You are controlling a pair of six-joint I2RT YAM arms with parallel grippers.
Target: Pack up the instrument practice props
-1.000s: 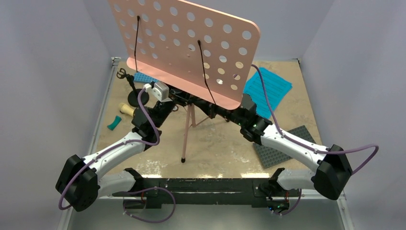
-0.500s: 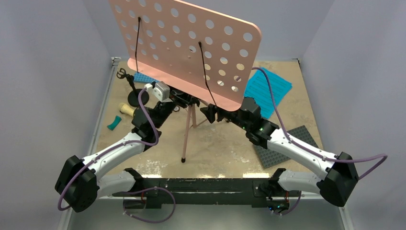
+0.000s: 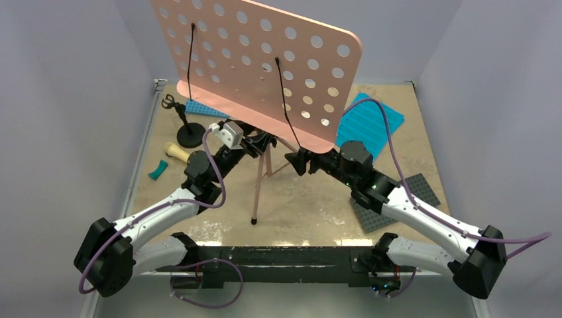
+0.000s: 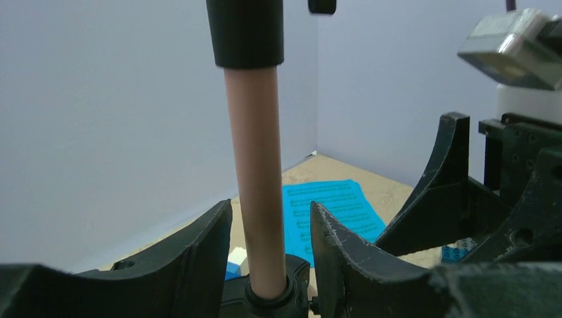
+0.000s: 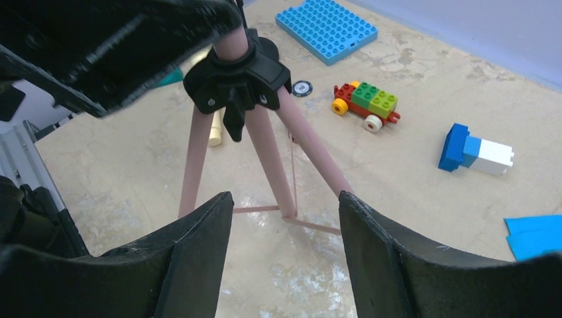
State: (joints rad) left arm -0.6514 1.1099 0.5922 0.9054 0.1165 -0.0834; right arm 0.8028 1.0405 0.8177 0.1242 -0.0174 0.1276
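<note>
We found the pink music stand (image 3: pixel 258 59) upright at frame centre, left hand (image 4: pixel 268 212) parted around its pole (image 4: pixel 255 165), right hand (image 5: pixel 285 199) open, empty. Off-centre closing could topple it.

Nothing is legible; print on the cyan sheet-music pages (image 4: pixel 328 212) blurs.

Both arms are extended forward and angled inward toward each other, the left gripper (image 3: pixel 262 142) being held with its fingers (image 4: pixel 199 258) only narrowly parted, while the right gripper (image 3: pixel 298 161) is held with its fingers (image 5: pixel 192 265) spread wide.
</note>
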